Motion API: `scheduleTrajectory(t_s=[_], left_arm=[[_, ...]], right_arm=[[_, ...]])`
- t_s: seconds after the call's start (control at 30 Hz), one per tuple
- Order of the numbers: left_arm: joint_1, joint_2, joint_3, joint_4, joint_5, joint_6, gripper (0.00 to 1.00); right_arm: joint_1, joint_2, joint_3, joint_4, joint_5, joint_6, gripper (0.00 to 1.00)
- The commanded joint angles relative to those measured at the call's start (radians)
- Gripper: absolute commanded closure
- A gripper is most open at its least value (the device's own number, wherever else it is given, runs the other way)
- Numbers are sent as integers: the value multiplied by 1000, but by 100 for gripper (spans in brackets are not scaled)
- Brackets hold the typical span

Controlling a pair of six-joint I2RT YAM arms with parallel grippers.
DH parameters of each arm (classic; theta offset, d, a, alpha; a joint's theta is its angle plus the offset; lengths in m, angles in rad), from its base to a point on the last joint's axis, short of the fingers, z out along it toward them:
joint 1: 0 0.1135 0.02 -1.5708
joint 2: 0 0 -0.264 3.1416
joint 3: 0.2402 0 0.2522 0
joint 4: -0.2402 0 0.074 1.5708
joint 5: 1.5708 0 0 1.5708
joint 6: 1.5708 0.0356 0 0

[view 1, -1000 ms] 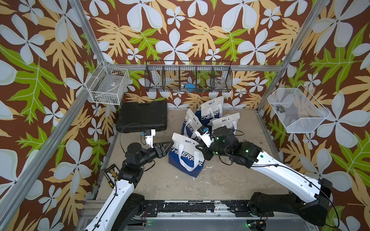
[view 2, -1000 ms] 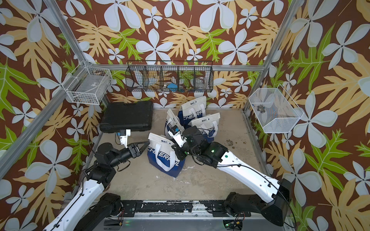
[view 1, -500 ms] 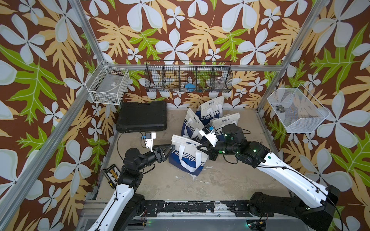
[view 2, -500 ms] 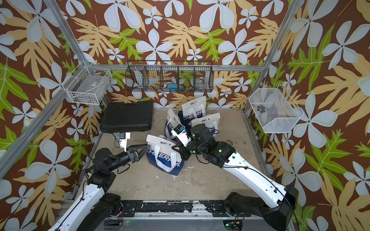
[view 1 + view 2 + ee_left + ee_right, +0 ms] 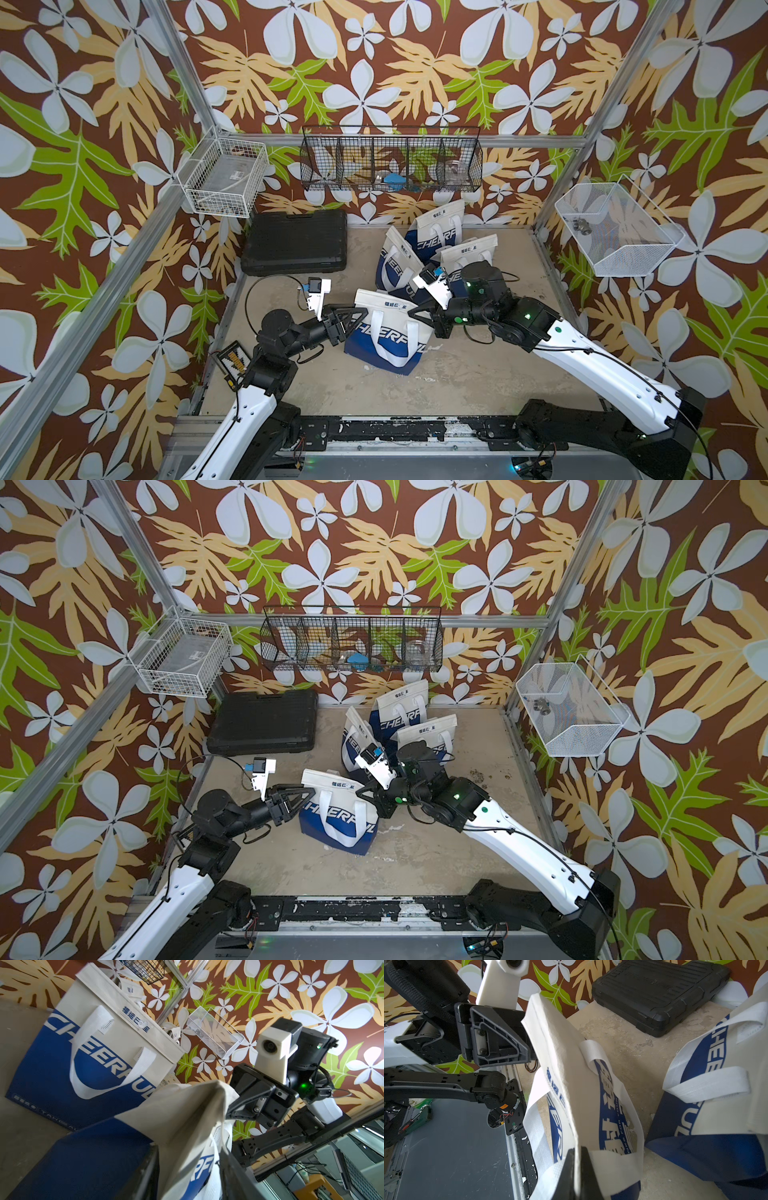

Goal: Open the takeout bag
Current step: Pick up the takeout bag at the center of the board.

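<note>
The takeout bag (image 5: 386, 336) (image 5: 336, 812) is blue and white with white handles and stands mid-table, its top pulled narrow. My right gripper (image 5: 411, 313) (image 5: 360, 792) is shut on the right end of its rim; the right wrist view shows the black fingers of this gripper (image 5: 577, 1150) pinching the white fabric of the bag (image 5: 571, 1076). My left gripper (image 5: 360, 316) (image 5: 309, 798) is at the bag's left end. In the left wrist view this gripper (image 5: 188, 1149) stands open, a finger on each side of the folded end of the bag (image 5: 176, 1109).
Three more of the same bags (image 5: 436, 232) stand behind, close to the right arm. A black case (image 5: 295, 241) lies at the back left. Wire baskets hang on the walls: white at left (image 5: 224, 183), black at the back (image 5: 390, 162), white at right (image 5: 615, 232).
My left jaws widened, then narrowed around the bag's left end. The right wrist shifted slightly toward the front, still holding the rim.
</note>
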Motion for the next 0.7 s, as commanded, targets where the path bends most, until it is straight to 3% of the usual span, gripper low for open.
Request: scheduleTrajectory(t_s=[0.0, 0.13, 0.3, 0.33, 0.37, 0.4, 0.43, 0.5, 0.57, 0.67], left_arm=[[-27, -7, 9, -20, 8, 27, 61], [-28, -24, 13, -42, -6, 33, 73], [-29, -46, 15, -36, -6, 25, 100], [-29, -50, 13, -35, -12, 23, 100], [-30, -57, 13, -35, -17, 23, 100], [-30, -63, 13, -37, -23, 21, 100], [-29, -71, 13, -39, -32, 21, 100], [-29, -80, 17, -72, -68, 32, 100], [-29, -76, 22, -94, -76, 41, 100], [-29, -69, 22, -101, -79, 38, 100]], right_arm=[[-4, 2, 5, 57, -9, 29, 100], [-10, 5, 13, 50, 12, 37, 100], [-10, 11, 22, 56, 25, 68, 100], [-11, 14, 25, 56, 37, 75, 100], [-11, 16, 33, 49, 63, 79, 98], [-9, 16, 48, 33, 114, 81, 85], [-8, 11, 63, 17, 176, 80, 72], [58, -17, 111, -37, 495, 69, 56], [181, -55, 134, -35, 817, 33, 49], [346, -67, 138, 22, 1036, -33, 45]])
